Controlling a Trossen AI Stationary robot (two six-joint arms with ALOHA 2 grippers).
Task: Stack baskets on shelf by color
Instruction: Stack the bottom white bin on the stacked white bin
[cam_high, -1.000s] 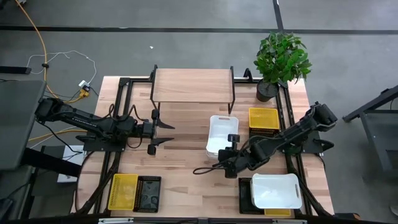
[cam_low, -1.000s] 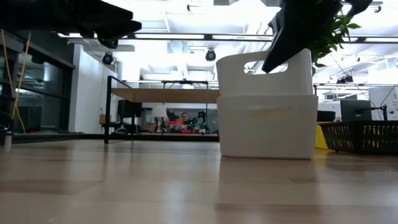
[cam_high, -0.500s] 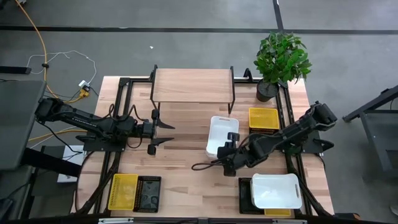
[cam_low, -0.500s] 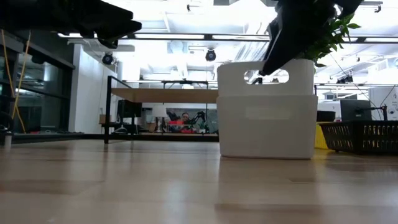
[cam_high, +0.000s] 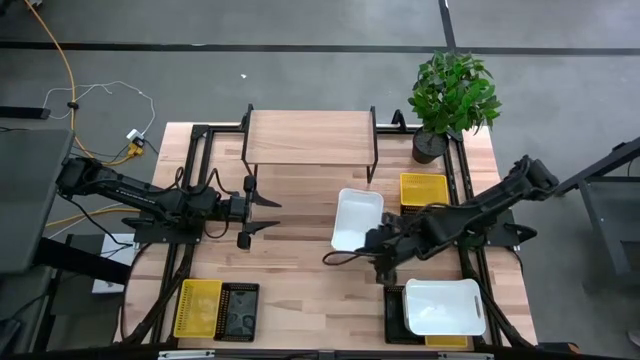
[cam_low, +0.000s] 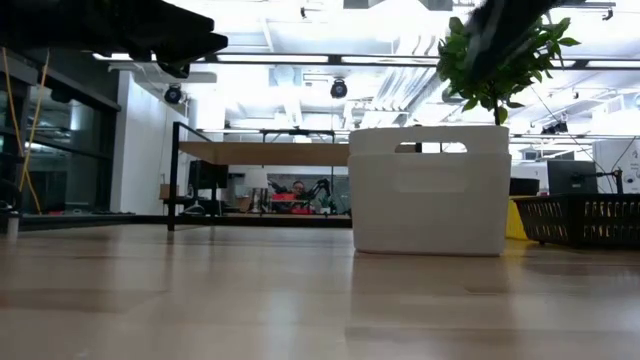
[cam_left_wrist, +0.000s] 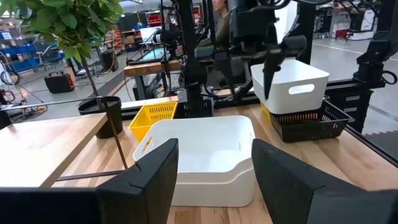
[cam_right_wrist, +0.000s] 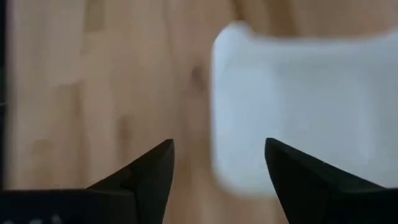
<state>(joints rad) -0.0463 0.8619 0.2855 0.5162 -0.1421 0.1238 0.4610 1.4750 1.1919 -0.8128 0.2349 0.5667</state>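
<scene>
Right gripper (cam_high: 383, 262): it hangs over the table, just beside the near end of the white basket pair, and its two fingers are spread apart with nothing between them
Left gripper (cam_high: 262, 214): it waits over the left half of the table, in front of the shelf, with its fingers wide apart and nothing in them
White basket pair (cam_high: 357, 219): two white baskets sit one inside the other on the table, in front of the shelf's right legs; from the low view they show as one white box with a handle hole near the top (cam_low: 426, 189)
Shelf (cam_high: 309, 137): it stands at the far side of the table, and its wood top has no baskets on it
Far yellow basket (cam_high: 424, 189): it sits beside a black basket at the right, near the potted plant (cam_high: 451, 95)
Other white basket (cam_high: 444, 306): it rests on top of a black basket at the near right corner
Near left baskets: a yellow basket (cam_high: 197, 307) and a black basket (cam_high: 238, 311) sit side by side, touching, at the near left corner
</scene>
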